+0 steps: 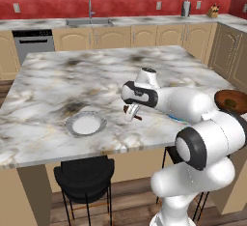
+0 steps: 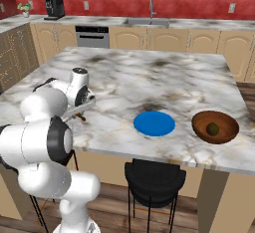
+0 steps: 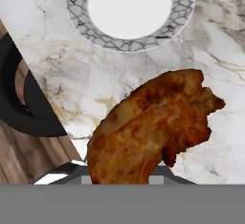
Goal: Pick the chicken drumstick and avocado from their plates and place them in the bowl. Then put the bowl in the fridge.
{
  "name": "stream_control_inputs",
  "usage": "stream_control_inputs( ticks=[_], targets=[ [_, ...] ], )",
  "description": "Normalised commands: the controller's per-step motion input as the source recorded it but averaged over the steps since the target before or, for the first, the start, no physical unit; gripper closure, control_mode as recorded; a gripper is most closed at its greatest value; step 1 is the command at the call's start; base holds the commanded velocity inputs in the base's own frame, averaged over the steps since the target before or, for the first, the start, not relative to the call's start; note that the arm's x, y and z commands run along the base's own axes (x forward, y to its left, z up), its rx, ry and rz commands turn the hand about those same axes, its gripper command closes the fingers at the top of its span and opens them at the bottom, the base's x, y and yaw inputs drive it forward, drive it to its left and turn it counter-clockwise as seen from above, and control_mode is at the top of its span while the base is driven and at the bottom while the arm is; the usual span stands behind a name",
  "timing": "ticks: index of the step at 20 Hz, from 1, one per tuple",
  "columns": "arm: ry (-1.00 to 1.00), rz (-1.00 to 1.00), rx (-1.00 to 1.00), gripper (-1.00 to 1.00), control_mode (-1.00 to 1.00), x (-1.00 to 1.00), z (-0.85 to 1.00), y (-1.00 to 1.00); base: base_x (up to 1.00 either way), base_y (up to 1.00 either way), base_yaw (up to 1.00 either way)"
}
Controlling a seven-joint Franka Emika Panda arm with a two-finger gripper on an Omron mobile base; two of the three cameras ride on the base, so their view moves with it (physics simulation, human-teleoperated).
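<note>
My gripper (image 1: pixel 131 112) is shut on the reddish-brown chicken drumstick (image 3: pixel 153 127), holding it a little above the marble island. It hangs just right of the white plate with the grey rim (image 1: pixel 86 123), which is bare. From the other side the gripper (image 2: pixel 79 114) is at the island's left front edge, with the drumstick (image 2: pixel 80 118) a small dark-red bit below it. The flat blue plate (image 2: pixel 154 123) lies bare near the front edge. The dark wooden bowl (image 2: pixel 215 126) sits to its right with the avocado (image 2: pixel 213 129) inside. The fridge is out of view.
A black stool (image 1: pixel 84 176) stands under the island's front edge below the white plate, and another stool (image 2: pixel 154 177) sits below the blue plate. Tan cabinets, a sink (image 1: pixel 89 21) and a dishwasher (image 1: pixel 33 41) line the far wall.
</note>
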Motion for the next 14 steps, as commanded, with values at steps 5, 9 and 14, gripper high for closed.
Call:
stream_control_inputs(
  ticks=[5, 9, 14],
  targets=[
    [0.00, -0.12, 0.00, 1.00, -1.00, -0.17, 0.13, -0.67, 0.00, 0.00, 0.00],
    [0.01, -0.11, 0.00, 1.00, -1.00, -0.12, 0.13, -0.70, 0.00, 0.00, 0.00],
    [0.01, -0.15, 0.00, 1.00, -1.00, -0.11, 0.09, -0.68, 0.00, 0.00, 0.00]
  ],
)
